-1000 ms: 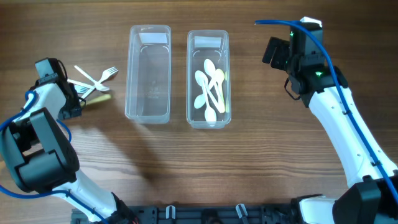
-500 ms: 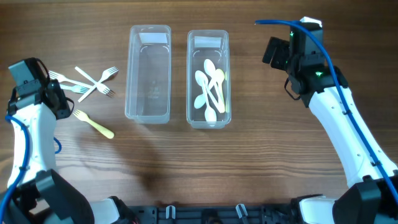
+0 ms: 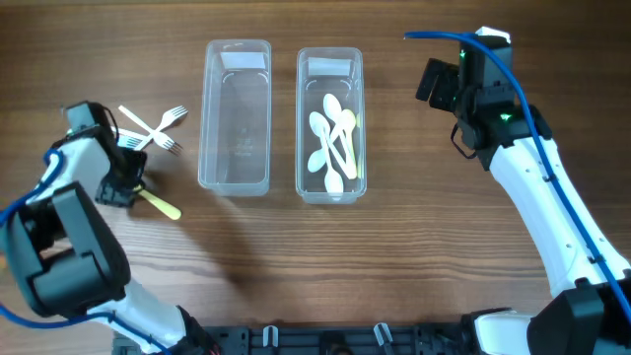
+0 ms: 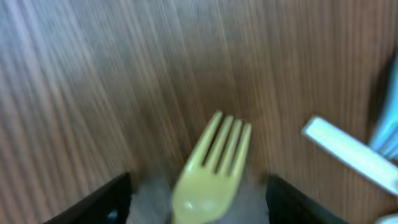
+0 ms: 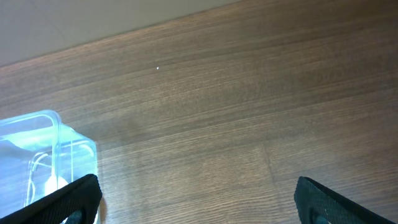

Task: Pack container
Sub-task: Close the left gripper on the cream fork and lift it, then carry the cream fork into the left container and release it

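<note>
A yellow fork (image 3: 161, 205) lies flat on the wood, left of the two clear containers. My left gripper (image 3: 123, 187) is open and sits low over the fork's tine end; in the left wrist view the fork (image 4: 211, 168) lies between the spread fingers (image 4: 199, 208), untouched. Several white forks (image 3: 148, 128) lie crossed just beyond it. The left container (image 3: 237, 45) is empty. The right container (image 3: 330, 51) holds several white spoons (image 3: 333, 138). My right gripper (image 3: 441, 84) is open and empty, hovering right of the spoon container.
A white fork handle (image 4: 348, 152) shows at the right of the left wrist view. A corner of the spoon container (image 5: 43, 155) shows at the left of the right wrist view, between open fingers (image 5: 199, 202) over bare wood.
My left arm swung out to the left, then came back down over the yellow fork. The fork now lies lower on the table than one second ago. The right arm has not moved.
</note>
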{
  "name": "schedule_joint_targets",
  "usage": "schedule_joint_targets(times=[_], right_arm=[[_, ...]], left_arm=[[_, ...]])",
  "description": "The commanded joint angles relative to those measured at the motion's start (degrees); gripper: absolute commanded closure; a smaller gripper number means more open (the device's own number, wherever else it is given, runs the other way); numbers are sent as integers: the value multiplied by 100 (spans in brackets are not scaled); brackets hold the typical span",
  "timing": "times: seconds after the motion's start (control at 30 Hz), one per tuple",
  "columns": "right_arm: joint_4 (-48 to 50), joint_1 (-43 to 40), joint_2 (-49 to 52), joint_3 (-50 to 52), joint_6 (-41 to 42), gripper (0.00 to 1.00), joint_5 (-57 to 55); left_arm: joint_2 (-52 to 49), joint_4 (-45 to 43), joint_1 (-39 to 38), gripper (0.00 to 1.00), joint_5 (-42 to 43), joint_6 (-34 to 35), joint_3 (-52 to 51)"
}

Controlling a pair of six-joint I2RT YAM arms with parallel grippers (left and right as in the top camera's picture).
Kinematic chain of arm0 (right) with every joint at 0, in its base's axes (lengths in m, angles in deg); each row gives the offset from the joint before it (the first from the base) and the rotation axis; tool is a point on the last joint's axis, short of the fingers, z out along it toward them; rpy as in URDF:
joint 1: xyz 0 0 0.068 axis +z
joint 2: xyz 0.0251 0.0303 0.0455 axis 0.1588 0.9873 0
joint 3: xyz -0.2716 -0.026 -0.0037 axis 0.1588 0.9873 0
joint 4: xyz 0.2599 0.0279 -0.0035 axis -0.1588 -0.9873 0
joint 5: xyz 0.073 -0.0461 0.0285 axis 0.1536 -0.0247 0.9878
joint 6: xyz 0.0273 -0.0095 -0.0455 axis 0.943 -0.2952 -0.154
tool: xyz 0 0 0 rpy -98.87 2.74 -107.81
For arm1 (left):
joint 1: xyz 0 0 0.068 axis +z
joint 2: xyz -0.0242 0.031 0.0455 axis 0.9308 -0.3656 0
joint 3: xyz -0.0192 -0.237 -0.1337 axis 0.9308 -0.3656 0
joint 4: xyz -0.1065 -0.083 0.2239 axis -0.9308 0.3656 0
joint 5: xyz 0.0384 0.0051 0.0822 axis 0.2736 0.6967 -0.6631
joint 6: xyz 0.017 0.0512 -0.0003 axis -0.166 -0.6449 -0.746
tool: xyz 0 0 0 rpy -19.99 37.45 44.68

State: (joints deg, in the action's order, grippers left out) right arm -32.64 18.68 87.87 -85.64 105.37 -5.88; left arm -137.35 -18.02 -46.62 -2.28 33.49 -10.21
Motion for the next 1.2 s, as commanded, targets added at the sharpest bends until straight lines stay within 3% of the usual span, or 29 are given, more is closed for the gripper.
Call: schedule_joint_targets(times=[0.0, 0.03, 0.07, 0.13, 0.17, 0.23, 0.3, 0.5, 0.63, 0.8, 0.97, 1.07, 1.17], right_arm=[[2, -20, 7, -33, 11, 0, -101], [2, -20, 7, -33, 9, 0, -101], [2, -20, 7, -33, 11, 0, -101], [2, -20, 7, -33, 11, 0, -101], [2, -20, 7, -33, 11, 0, -101], [2, -20, 7, -33, 11, 0, -101], [2, -20, 7, -33, 11, 0, -101], [2, -20, 7, -33, 9, 0, -101], [2, -20, 7, -33, 11, 0, -101], [2, -17, 7, -33, 9, 0, -98], [2, -20, 7, -33, 11, 0, -101], [2, -20, 7, -33, 11, 0, -101], [2, -20, 7, -33, 9, 0, -101]], left_arm=[[-376, -66, -9, 28, 153, -433, -35], [-463, -94, -9, 30, 153, -498, -35], [-553, -98, -9, 39, 153, -568, -35], [-636, -7, -9, 83, 155, -564, -35], [-638, 46, -9, 89, 155, -564, -35], [-634, 214, -7, 89, 153, -564, -35], [-634, 319, -7, 96, 153, -564, -35], [4, 911, -2, 96, 155, -562, 350], [1021, 1530, -4, 96, 155, -562, 1106], [2754, 1204, -92, 96, 243, -612, 1318], [3462, -98, -1088, 90, 1620, -2282, 1318], [3250, -715, -2092, 91, 1641, -3541, 1316], [2581, -907, -2822, 92, 1292, -4122, 1316]])
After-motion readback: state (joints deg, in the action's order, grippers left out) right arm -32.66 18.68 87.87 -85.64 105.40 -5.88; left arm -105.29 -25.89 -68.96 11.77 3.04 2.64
